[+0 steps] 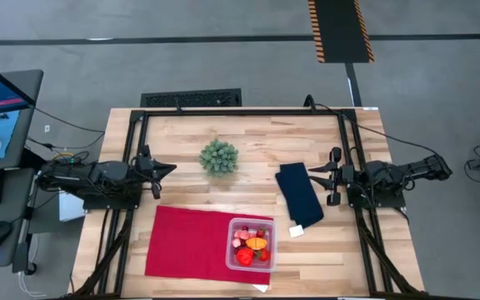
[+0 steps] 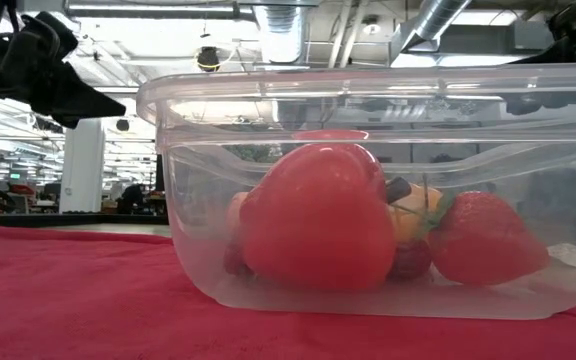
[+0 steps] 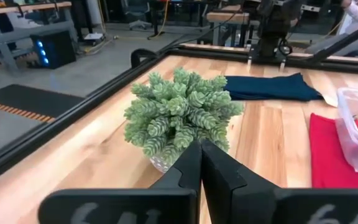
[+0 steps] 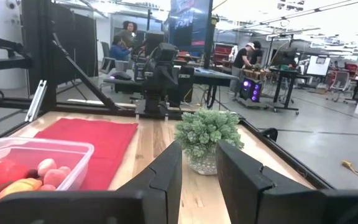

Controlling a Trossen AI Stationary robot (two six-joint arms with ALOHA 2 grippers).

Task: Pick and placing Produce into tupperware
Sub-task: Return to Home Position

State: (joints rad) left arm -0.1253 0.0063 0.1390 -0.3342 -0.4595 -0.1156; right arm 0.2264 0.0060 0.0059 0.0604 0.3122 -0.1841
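**A:** Where does the clear, faintly pink square plastic tupperware [image 1: 232, 242] stand?

**B:** On the right end of the flat red cloth [image 1: 186, 242], near the front edge of the pale wooden table [image 1: 257, 133], upright.

**A:** And the toy produce [image 1: 252, 247]?

**B:** All of it lies inside the tupperware. The low view shows a big rounded red piece [image 2: 318, 228] at the front. A red strawberry [image 2: 483, 240] lies beside it, and an orange piece [image 2: 415, 215] is tucked behind and between the two. From above, the orange oval rests on red pieces, and small pink bits lie toward the container's far wall.

**A:** How is the left pincer [image 1: 170, 169] placed?

**B:** It hangs over the table's left side, well apart from the tupperware, pointing toward the green bushy ball [image 1: 219, 157]. In the left wrist view its two dark fingers [image 3: 185, 168] are pressed together, tip against tip.

**A:** And the right pincer [image 1: 317, 175]?

**B:** It is over the table's right side, just beside the dark blue folded cloth [image 1: 299, 195] and facing the left arm. Its fingers [image 4: 166, 165] are spread, with a clear gap between them. In the right wrist view the green bushy ball shows just above that gap, and the tupperware sits off to one side.
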